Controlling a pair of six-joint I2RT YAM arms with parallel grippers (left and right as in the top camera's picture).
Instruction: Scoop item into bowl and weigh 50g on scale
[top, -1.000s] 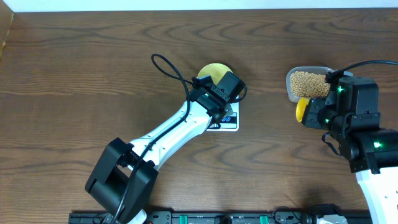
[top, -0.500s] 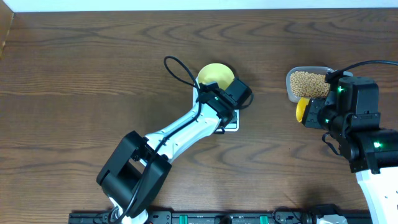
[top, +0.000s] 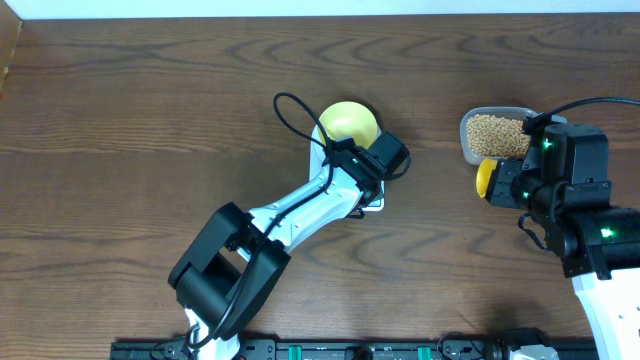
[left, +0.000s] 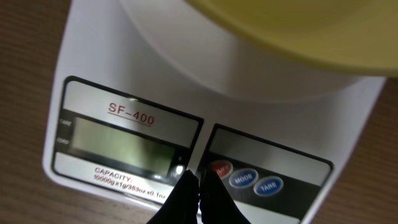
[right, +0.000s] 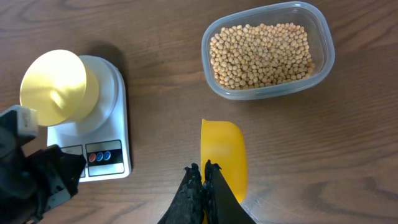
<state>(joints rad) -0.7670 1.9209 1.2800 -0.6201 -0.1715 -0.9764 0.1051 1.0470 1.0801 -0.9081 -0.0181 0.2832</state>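
Note:
The pale-yellow bowl (top: 348, 120) stands on the round platform of the white scale (left: 84, 68); I see nothing inside it. My left gripper (left: 199, 179) is shut, and its tips hover at the scale's front panel, between the blank display (left: 118, 143) and the red button (left: 221, 168). Touch cannot be told. The beans (right: 261, 53) fill a clear tub (top: 497, 133) at the right. My right gripper (right: 204, 167) is shut on the handle of an empty yellow scoop (right: 224, 149), just in front of the tub.
The left arm (top: 290, 215) stretches diagonally from the near edge up to the scale. Bare brown wood lies between the scale and the tub. The right arm's body (top: 575, 200) fills the table's right side.
The left gripper has slid right and slightly nearer along the scale, so more of the bowl shows from above. The right arm and scoop have not moved.

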